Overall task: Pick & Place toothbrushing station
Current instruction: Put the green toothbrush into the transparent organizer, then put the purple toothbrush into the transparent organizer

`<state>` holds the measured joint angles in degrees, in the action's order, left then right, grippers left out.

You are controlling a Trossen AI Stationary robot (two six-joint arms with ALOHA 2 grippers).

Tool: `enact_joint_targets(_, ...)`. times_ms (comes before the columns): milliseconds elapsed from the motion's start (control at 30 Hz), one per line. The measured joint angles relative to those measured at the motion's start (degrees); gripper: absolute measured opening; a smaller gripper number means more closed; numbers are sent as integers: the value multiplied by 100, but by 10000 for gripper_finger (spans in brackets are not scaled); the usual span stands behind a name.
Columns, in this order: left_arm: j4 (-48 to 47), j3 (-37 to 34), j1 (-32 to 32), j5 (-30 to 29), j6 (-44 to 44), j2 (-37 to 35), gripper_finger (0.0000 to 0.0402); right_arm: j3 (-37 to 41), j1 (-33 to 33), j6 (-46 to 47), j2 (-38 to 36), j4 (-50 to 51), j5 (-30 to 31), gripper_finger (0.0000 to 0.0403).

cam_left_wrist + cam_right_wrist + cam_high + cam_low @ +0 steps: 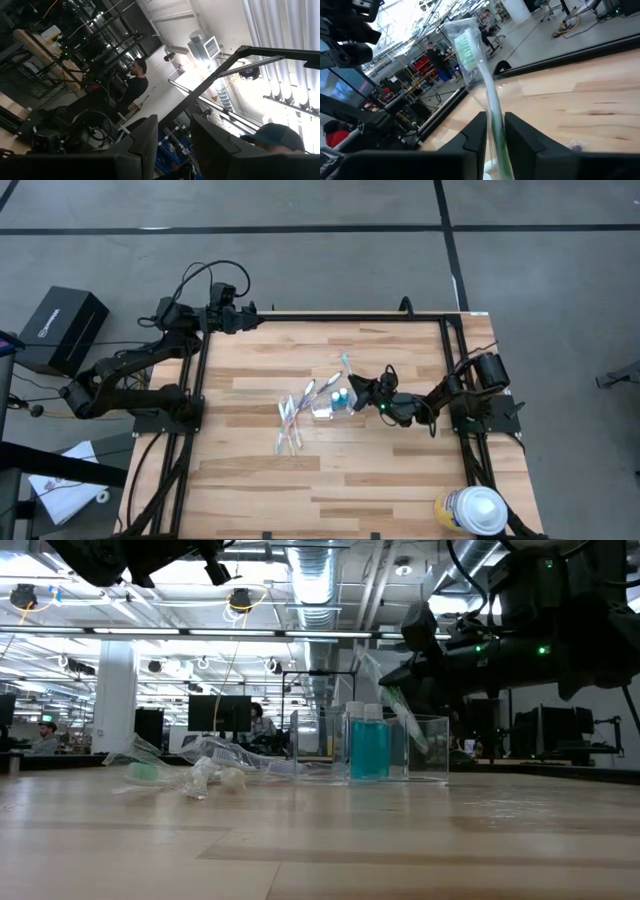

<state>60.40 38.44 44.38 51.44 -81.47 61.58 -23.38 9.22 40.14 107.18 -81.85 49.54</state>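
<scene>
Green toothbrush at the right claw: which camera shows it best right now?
The right wrist view: the green toothbrush fills the frame, running up between the right claw's fingers, wrapped bristles on top. The low view shows it leaning in the clear cup. The high view shows a sliver; the left wrist view nothing.

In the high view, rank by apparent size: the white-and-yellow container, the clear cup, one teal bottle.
1. White-and-yellow container, clearly largest.
2. Clear cup, partly hidden by the right gripper.
3. Teal bottle, smallest.
</scene>
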Motion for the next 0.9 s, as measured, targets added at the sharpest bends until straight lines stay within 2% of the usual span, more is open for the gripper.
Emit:
enact_joint_targets(433,-51,0,0,144,0,0,110,2,27,229,-2,-137,-168,80)
enact_joint_targets(633,-82,2,0,143,0,0,110,2,142,344,-2,-206,-184,133)
enact_joint_targets(833,-94,2,0,142,0,0,110,-2,342,141,-19,-803,-165,188)
enact_joint_targets(900,-96,2,0,142,6,0,111,-15,399,127,-213,-693,-164,199)
